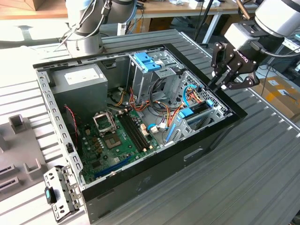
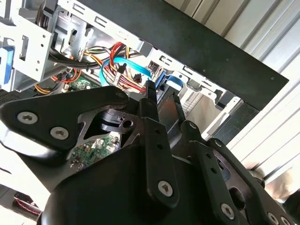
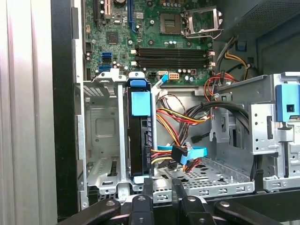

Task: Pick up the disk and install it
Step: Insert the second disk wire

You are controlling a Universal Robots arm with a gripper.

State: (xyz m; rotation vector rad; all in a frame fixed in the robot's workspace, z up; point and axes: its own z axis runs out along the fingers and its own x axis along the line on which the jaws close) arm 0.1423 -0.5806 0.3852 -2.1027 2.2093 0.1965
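Note:
The disk [image 3: 140, 145] stands on edge in a slot of the metal drive cage [image 3: 101, 136], a dark slab with a blue tab on top. In the exterior view the disk [image 1: 199, 110] lies at the case's end nearest the view's right. My gripper [image 1: 219, 86] hangs just above and beside that end of the case, fingers pointing down. In both wrist views the black fingers [image 3: 148, 187] are slightly apart with nothing between them, and my gripper [image 3: 163, 185] [image 2: 163, 96] sits a little off the disk's near end, apart from it.
The open black computer case [image 1: 154, 173] lies on a slatted metal table. Inside are the green motherboard [image 1: 112, 136], a grey power supply [image 1: 77, 82], a blue bracket [image 1: 145, 61] and loose coloured cables [image 3: 183, 117]. A loose metal bracket [image 1: 58, 192] lies by the near corner.

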